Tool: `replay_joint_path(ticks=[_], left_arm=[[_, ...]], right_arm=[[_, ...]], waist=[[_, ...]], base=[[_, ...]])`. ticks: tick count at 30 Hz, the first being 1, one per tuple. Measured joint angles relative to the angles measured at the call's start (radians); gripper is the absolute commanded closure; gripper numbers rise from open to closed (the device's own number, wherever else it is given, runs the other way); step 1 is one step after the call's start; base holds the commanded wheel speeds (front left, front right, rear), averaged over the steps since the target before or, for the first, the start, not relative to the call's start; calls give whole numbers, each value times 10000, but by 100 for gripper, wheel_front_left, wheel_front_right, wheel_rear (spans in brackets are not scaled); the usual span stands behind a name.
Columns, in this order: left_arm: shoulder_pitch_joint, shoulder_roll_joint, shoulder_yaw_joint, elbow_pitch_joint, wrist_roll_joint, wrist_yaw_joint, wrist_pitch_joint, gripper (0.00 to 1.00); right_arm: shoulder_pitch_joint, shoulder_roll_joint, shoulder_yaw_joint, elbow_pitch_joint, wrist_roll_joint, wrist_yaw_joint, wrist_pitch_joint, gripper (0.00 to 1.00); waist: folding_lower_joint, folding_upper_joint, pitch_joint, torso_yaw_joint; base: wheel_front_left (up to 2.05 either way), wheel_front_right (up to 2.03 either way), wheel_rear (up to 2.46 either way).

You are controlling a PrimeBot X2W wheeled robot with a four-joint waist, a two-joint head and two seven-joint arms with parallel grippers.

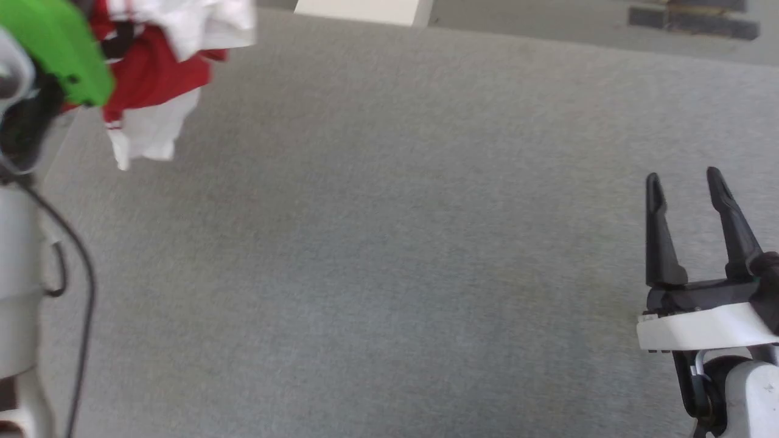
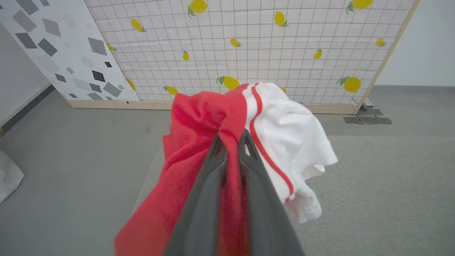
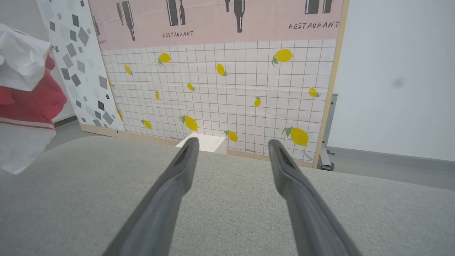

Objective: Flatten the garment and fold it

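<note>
Left gripper point(image 2: 233, 140): fingers clamped on a red fold of the garment point(image 2: 199, 117), beside the striped sleeve trim.
Garment: bunched, hanging over the worktop's point(image 1: 389, 243) far left corner. I judge it light, limp and unbreakable; I'd take a hem corner.
Right gripper point(image 1: 683, 176): fingers apart, empty, near the right edge.

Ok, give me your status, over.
Left tool shut on the garment, bunched, held up. Right tool open, empty, above the gray surface. White box beyond its far edge.
</note>
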Motion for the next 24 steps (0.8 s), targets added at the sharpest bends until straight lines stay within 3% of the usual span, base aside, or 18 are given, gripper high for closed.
replay_joint_path(ticks=[5,14,20,24], left_arm=[[-182,-719,-499,-949,-67,245,364,100],[240,-2113,-1743,-2351,-52,1101,999,100],[1228,-3496,-2688,-2050,19,1521,205,100],[1919,-4073,-3557,-1032,75,1526,-663,100]], right_arm=[[159,0,-219,221,332,0,-155,0],[447,4,-673,391,556,0,-320,0],[463,2,-692,395,625,0,-332,0],[451,2,-539,456,719,0,-362,0]], waist=[[0,0,-416,-467],[0,1,-936,-1429],[0,1,-985,-1925],[0,1,-891,-2185]], base=[[0,0,0],[0,0,0],[0,0,0],[0,0,0]])
